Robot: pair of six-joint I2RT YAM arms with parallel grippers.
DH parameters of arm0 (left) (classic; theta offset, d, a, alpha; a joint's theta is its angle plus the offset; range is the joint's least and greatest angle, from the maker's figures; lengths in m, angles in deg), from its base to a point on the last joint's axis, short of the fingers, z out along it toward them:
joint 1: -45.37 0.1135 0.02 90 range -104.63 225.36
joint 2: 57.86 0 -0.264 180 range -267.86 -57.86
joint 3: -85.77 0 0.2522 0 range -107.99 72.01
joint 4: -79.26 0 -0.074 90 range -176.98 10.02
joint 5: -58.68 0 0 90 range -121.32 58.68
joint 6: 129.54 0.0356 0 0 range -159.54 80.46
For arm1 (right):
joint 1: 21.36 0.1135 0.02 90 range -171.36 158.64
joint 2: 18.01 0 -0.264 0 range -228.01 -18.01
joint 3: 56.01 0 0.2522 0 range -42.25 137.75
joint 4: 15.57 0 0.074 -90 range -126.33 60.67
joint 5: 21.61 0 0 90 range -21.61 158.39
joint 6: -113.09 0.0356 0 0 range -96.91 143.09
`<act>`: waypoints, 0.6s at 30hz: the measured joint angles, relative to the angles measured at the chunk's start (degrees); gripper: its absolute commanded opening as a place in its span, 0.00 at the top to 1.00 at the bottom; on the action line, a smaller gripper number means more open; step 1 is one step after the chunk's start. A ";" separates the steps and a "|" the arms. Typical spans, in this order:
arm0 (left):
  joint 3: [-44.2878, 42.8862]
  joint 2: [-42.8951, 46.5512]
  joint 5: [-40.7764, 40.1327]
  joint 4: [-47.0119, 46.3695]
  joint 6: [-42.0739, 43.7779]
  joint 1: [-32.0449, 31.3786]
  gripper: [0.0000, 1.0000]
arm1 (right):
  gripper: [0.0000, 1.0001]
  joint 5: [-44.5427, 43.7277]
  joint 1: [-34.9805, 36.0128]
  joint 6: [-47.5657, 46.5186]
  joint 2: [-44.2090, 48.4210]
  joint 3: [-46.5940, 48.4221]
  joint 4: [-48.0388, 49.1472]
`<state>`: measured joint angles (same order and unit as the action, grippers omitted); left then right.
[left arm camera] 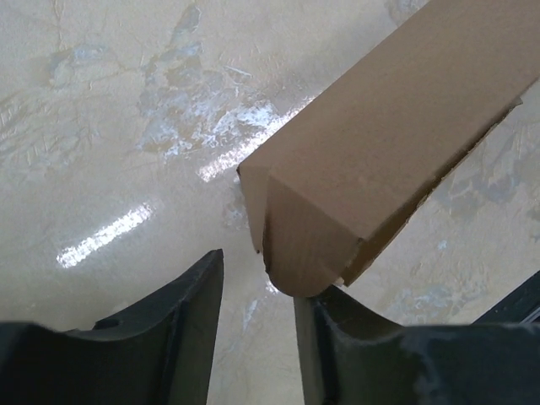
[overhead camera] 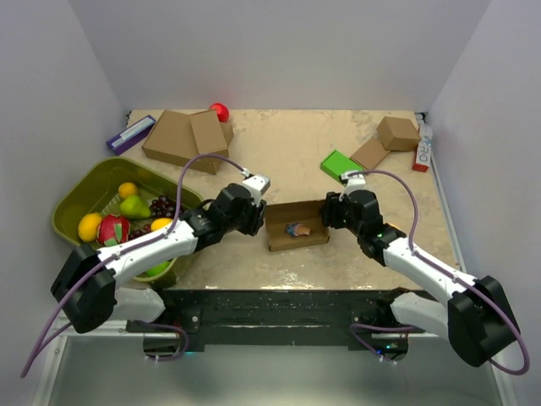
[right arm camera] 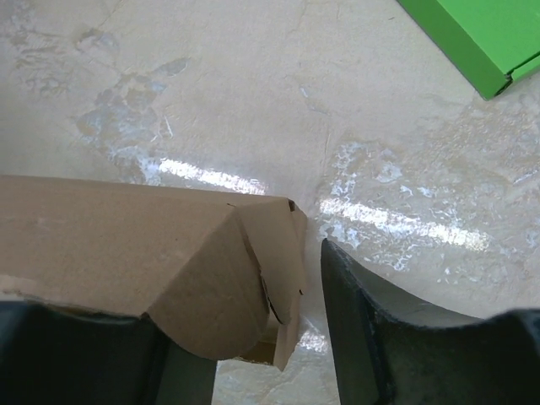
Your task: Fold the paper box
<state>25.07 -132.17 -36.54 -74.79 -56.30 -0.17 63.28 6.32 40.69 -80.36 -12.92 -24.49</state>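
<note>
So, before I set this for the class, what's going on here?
Two robot arms are working on the paper box in the middle of the table. The left hand is at its left end and the right hand at its right end, each open at an end flap, nothing clamped yet. The box lies open, something small and coloured inside.

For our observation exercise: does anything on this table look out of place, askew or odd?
One thing stands out: a small colourful object, too small to identify, lies inside the open paper box in the middle of the table, which is odd for a box being folded. The box also sits slightly skewed to the table's near edge.
</note>
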 measured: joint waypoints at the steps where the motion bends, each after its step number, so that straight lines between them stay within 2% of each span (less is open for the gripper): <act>1: 0.02 -0.07 0.04 -0.37 -0.24 0.00 0.81 | 0.65 -0.04 0.24 -0.09 -0.22 0.07 0.04; 3: 0.04 -0.31 0.17 -1.29 -1.11 0.00 0.91 | 0.69 -0.39 1.01 -0.28 -0.42 0.20 0.02; 4: 0.04 -0.55 0.37 -1.90 -1.49 0.00 0.99 | 0.71 -0.63 1.49 -0.24 -0.52 0.33 0.00; 12: -0.39 -3.06 -1.07 -4.83 -3.85 0.02 1.00 | 0.84 -8.15 6.23 1.88 -1.31 0.72 -0.15; 18: -3.13 -6.34 -3.96 -5.29 -5.70 0.04 1.00 | 0.86 -17.03 10.78 6.23 -4.07 1.60 -0.02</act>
<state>21.94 -138.51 -40.49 -80.08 -62.00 -0.13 46.26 17.10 46.92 -84.43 -11.33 -24.51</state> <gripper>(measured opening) 0.018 0.157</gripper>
